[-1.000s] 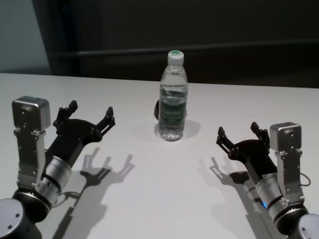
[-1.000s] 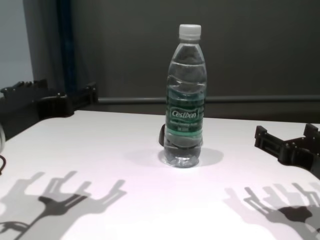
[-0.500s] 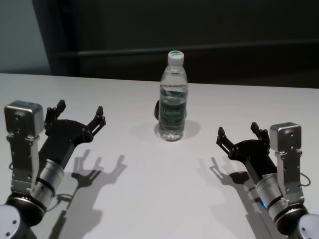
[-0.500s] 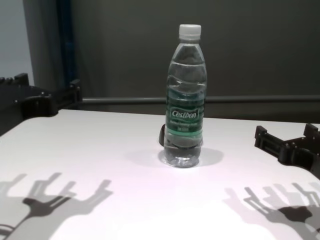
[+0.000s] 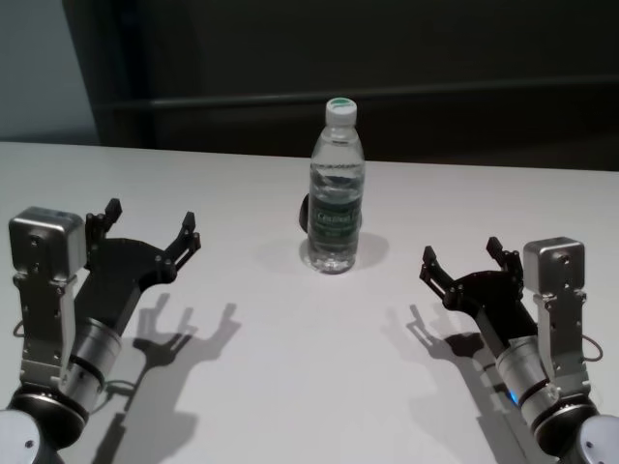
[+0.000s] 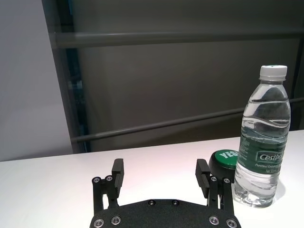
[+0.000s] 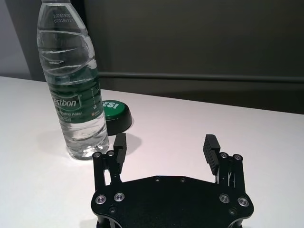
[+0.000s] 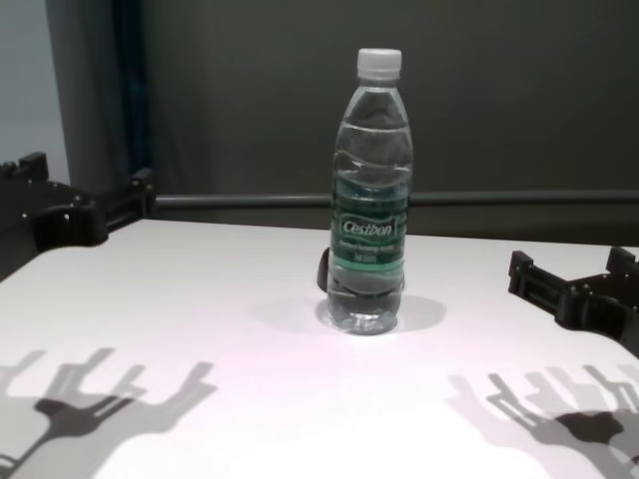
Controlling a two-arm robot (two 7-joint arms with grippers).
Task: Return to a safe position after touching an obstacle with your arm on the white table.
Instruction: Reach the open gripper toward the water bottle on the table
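Note:
The obstacle, a clear water bottle [image 5: 336, 203] with a white cap and green label, stands upright at the centre of the white table [image 5: 319, 377]. My left gripper [image 5: 152, 220] hovers open and empty over the table's left side, well apart from the bottle. In the left wrist view its fingers [image 6: 118, 168] point toward the far wall, and the bottle [image 6: 262, 147] stands off to one side. My right gripper [image 5: 461, 251] hangs open and empty over the right side, also apart from the bottle [image 7: 76, 90]. The chest view shows the bottle [image 8: 369, 200] between both grippers.
A small round green-and-black puck [image 6: 223, 159] lies on the table just behind the bottle, partly hidden in the head view. A dark wall with a horizontal rail [image 8: 250, 200] runs behind the table's far edge. Gripper shadows fall on the near tabletop [image 8: 300, 419].
My left arm has drawn back to the left and toward my body, widening the gap to the bottle. The bottle and right arm have not moved.

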